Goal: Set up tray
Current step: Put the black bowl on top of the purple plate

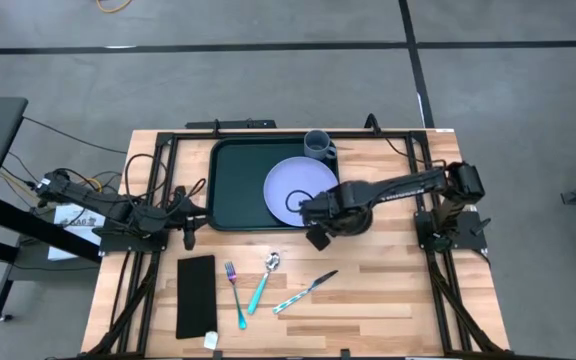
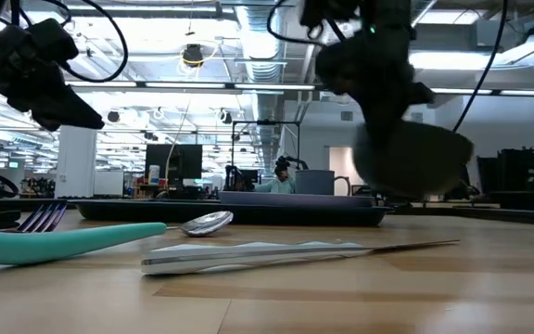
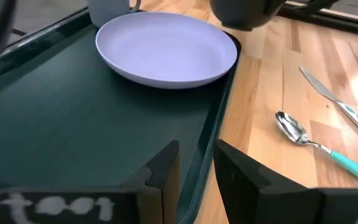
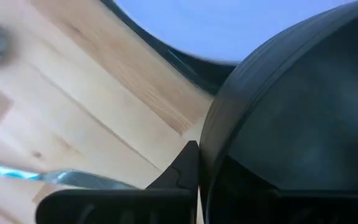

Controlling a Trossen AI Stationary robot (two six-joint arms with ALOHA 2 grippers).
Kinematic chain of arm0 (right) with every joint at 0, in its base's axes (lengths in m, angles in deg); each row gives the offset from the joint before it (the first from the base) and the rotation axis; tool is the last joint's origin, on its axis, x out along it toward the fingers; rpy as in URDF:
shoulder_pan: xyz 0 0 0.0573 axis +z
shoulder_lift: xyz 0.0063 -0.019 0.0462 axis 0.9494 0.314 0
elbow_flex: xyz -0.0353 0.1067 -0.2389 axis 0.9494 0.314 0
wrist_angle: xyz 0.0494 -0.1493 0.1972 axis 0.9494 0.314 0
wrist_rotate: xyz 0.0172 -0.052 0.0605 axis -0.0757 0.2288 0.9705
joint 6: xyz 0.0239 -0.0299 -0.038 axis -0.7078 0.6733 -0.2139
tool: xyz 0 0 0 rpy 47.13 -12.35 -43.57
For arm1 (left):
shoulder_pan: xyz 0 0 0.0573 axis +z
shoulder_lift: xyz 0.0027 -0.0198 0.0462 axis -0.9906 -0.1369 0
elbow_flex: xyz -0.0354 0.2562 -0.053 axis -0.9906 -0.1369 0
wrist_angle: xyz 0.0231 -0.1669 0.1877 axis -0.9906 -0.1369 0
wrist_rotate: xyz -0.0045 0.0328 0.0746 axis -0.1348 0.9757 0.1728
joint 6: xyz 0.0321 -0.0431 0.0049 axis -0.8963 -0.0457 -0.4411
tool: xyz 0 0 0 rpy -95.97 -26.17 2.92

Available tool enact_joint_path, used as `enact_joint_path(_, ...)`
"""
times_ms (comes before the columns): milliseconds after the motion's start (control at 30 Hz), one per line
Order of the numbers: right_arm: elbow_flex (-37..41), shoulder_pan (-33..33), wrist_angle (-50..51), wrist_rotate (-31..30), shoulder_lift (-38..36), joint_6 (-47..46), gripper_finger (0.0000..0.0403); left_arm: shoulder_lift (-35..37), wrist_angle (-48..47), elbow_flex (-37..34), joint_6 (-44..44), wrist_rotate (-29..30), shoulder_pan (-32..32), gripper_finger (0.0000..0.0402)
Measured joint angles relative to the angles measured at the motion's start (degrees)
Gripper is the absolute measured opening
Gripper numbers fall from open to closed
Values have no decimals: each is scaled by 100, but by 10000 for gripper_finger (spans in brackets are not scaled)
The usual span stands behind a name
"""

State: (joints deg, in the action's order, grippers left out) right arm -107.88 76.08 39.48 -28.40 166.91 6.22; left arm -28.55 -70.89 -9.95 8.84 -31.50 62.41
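The dark green tray [image 1: 236, 190] lies at the table's twelve o'clock side, long axis running nine to three, with the lavender plate [image 1: 298, 190] on its three o'clock half and a grey cup [image 1: 318, 145] at its far corner. The right gripper [image 1: 320, 218] is clamped on a dark bowl [image 1: 353, 215] held just off the tray's near right corner; the plate lies toward eleven o'clock from it. The left gripper [image 1: 188, 232] waits at the tray's near left corner, fingers narrowly parted.
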Motion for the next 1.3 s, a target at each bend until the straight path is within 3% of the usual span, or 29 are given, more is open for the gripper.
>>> enact_joint_path(267, -788, -485, 247, -42, 125, 2067, 1, 0, 6, 0, 80, 31, 0, 87)
enact_joint_path(533, -2251, -754, 1117, -51, 1358, 3845, 1, 0, 4, 0, 257, 122, 0, 87)
enact_joint_path(867, -3726, -916, 1340, -44, 2542, 4539, 0, 0, -1, 0, 417, 213, 0, 87)
enact_joint_path(1300, -3818, -1020, 1513, -78, 3034, 4791, 13, 0, -118, 0, 707, 291, 0, 87)
